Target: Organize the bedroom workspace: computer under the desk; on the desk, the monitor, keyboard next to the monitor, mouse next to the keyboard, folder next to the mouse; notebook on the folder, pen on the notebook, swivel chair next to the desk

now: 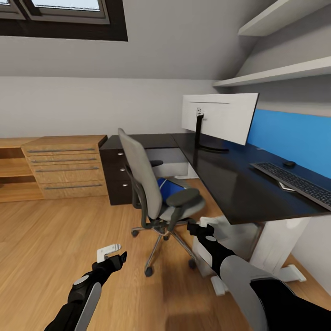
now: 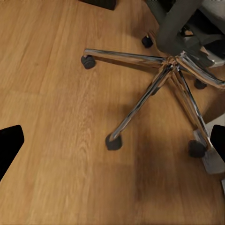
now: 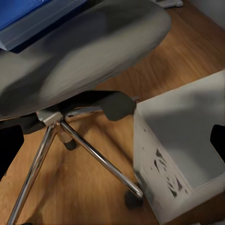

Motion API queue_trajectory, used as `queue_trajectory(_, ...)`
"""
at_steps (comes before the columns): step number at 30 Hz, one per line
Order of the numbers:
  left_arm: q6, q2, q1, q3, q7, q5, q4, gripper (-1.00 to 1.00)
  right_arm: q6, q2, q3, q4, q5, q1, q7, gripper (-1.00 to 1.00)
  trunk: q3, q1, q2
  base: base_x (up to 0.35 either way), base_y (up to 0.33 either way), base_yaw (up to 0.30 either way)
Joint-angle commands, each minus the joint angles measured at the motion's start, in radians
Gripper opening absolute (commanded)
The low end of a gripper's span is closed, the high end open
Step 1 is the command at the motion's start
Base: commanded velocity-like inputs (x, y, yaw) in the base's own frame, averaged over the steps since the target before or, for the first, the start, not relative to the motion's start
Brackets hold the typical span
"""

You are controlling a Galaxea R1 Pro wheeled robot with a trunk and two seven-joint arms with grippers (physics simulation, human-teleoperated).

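The counter [image 1: 239, 184] is a glossy black L with a black drawer unit at its far end. The monitor [image 1: 220, 117] stands upright on it, white back showing, on a thin black stand. The black keyboard [image 1: 294, 180] lies near the counter's right side, and the small black mouse [image 1: 289, 163] sits just beyond it. The grey chair [image 1: 151, 188] stands on the floor beside the counter, and the blue folder [image 1: 169, 187] lies flat on its seat. The white computer [image 3: 183, 154] stands under the counter, just beside the chair's chrome base.

A wood floor [image 1: 55, 230], white walls [image 1: 92, 101], a light wood dresser [image 1: 64, 165], a dark-framed skylight [image 1: 64, 18] and wall shelves [image 1: 276, 73] are seen.
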Motion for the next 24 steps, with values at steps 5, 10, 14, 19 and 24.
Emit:
queue_trajectory(5, 0.004, 0.001, 0.0, -0.001, 0.008, 0.011, -0.001, 1.0, -0.005, 0.0, 0.004, 0.001, -0.011, -0.001, -0.002, 1.0, -0.001, 0.0, 0.0, 0.196, 0.0, 0.0)
queue_trajectory(10, 0.004, 0.001, 0.0, 0.0, 0.009, 0.011, -0.001, 1.0, -0.005, 0.0, 0.004, 0.001, -0.011, -0.001, -0.002, 1.0, -0.001, 0.0, 0.0, 0.07, 0.0, 0.0)
queue_trajectory(14, 0.004, 0.001, 0.0, 0.0, 0.009, 0.011, -0.001, 1.0, -0.005, 0.0, 0.004, 0.001, -0.011, -0.001, -0.002, 1.0, -0.001, 0.0, 0.0, 0.147, 0.0, 0.0)
queue_trajectory(19, 0.004, 0.001, 0.0, 0.0, 0.009, 0.011, -0.001, 1.0, -0.005, 0.001, 0.004, 0.001, -0.011, -0.001, -0.002, 1.0, -0.001, 0.0, 0.0, 0.085, 0.0, 0.0)
queue_trajectory(24, 0.004, 0.001, 0.0, 0.001, 0.01, 0.011, -0.001, 1.0, -0.005, 0.001, 0.004, 0.001, -0.011, -0.001, -0.002, 1.0, -0.001, 0.0, 0.0, 0.022, 0.0, 0.0)
